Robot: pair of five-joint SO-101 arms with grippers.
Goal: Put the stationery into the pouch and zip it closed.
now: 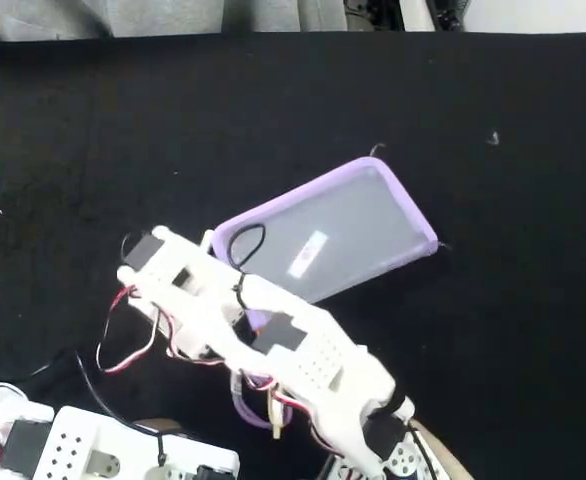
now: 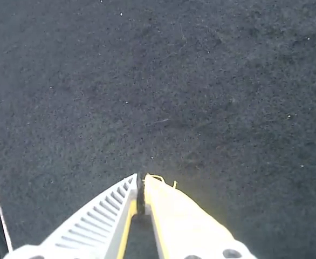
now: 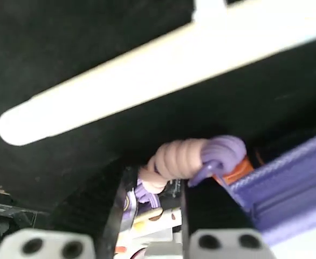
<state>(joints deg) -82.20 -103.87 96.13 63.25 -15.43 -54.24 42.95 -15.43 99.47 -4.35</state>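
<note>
The purple pouch (image 1: 345,228) with a pale translucent face lies tilted in the middle of the black cloth. A white arm (image 1: 273,340) stretches from the near right across the pouch's near-left corner. In the right wrist view, my right gripper (image 3: 150,181) has its dark fingers closing around a coiled pink and purple zipper pull (image 3: 193,156), right beside the pouch's purple edge (image 3: 287,172). My left gripper (image 2: 143,181) is shut, its white and yellow fingertips touching with nothing between them, and it hovers over bare black cloth.
A pale rod with a rounded end (image 3: 147,81) crosses the right wrist view beyond the pull; I cannot tell what it is. Another white arm base (image 1: 68,445) sits at the near left with red and black wires (image 1: 123,330). Grey fabric hangs behind the table.
</note>
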